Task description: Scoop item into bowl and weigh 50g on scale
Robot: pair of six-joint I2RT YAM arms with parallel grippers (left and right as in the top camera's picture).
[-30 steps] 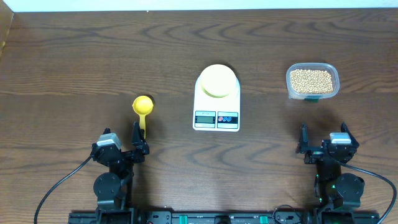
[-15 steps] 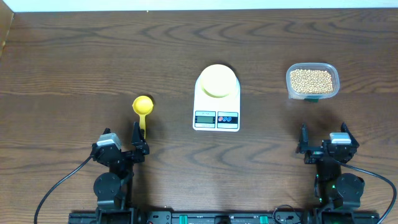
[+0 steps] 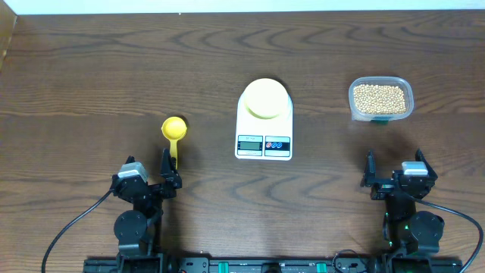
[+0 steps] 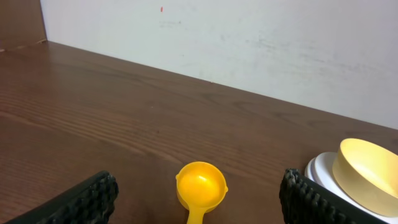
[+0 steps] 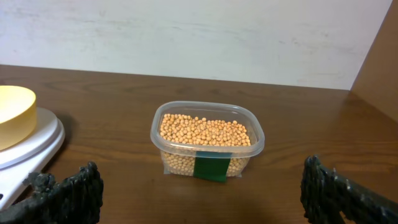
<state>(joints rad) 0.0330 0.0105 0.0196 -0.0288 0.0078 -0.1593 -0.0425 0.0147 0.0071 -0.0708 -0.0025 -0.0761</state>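
A pale yellow-green bowl (image 3: 265, 98) stands on the white scale (image 3: 246, 127) at mid-table. The item, small tan beans (image 3: 380, 96), fills a clear tub (image 3: 355, 110) at the right. A bright yellow scoop (image 3: 173, 130) lies left of the scale, handle toward me. My left gripper (image 3: 148, 173) is held open well above the table, nothing between its fingers; the scoop (image 4: 201, 185) lies just ahead. My right gripper (image 3: 395, 171) sits open short of the tub (image 5: 207, 138), nothing between its fingers. The bowl (image 4: 367, 168) shows at the left wrist view's right edge.
A white wall (image 4: 249, 43) runs along the table's far edge. Bare dark wood (image 3: 98, 68) surrounds the objects. The scale's display and two buttons (image 3: 263, 144) face the front. A green label (image 5: 211, 168) marks the tub's near side.
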